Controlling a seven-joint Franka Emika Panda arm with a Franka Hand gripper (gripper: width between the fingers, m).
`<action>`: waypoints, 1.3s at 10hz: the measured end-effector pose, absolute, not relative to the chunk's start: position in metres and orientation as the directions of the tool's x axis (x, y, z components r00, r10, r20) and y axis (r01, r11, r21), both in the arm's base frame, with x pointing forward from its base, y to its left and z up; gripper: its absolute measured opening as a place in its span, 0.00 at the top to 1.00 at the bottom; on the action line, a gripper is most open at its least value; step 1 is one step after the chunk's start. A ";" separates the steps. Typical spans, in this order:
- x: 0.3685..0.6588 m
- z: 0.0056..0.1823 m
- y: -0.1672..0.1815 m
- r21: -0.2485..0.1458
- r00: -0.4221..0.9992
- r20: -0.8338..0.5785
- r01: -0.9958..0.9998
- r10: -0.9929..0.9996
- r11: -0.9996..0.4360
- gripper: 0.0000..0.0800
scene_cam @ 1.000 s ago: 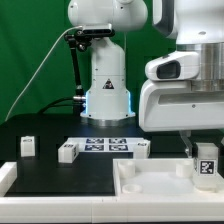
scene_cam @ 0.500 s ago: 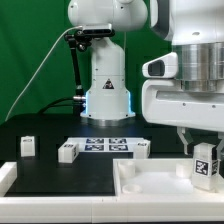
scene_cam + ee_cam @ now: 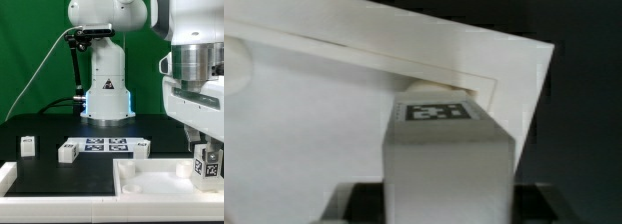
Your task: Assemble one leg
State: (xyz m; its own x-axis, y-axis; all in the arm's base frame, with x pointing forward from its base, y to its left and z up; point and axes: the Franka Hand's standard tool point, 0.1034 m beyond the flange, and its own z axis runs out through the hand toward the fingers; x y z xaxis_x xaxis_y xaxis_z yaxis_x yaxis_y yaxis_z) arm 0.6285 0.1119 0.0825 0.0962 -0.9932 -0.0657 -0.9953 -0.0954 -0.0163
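My gripper (image 3: 205, 150) is at the exterior view's right, shut on a white leg (image 3: 208, 166) whose tag faces the camera. It holds the leg upright over the right end of the large white panel (image 3: 150, 182); whether the leg touches the panel I cannot tell. In the wrist view the leg (image 3: 446, 160) runs between the dark fingers (image 3: 374, 203) of the gripper (image 3: 446, 205), its tagged end next to the panel's raised corner (image 3: 491, 85). Three more legs lie on the black table: one at the left (image 3: 28, 146), one (image 3: 68, 152) and one (image 3: 141, 148).
The marker board (image 3: 105, 145) lies on the table between the loose legs. The robot's white base (image 3: 107, 85) stands behind it. A low white rim (image 3: 6, 176) shows at the front left.
The wrist has turned and the hand has hardly moved sideways, with the leg still held and at the same height. The loose legs have not moved.
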 end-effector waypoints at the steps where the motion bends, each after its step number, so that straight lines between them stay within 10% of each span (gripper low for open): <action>1: 0.629 0.082 0.110 -0.010 0.006 -0.076 -1.000 -0.997 -0.005 0.63; 5: 0.629 0.081 0.109 0.016 -0.119 -0.100 -0.993 -0.988 0.118 0.57; 6: 0.629 0.081 0.109 0.013 -0.098 -0.100 -0.995 -0.990 0.098 0.34; 13: 0.629 0.080 0.116 -0.064 0.557 -0.079 -0.830 -0.827 -0.553 0.19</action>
State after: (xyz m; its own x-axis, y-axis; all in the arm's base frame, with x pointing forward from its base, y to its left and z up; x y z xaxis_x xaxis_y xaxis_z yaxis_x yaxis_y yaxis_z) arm 0.6291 0.1162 0.0802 0.5571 -0.8267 -0.0795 -0.8304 -0.5535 -0.0638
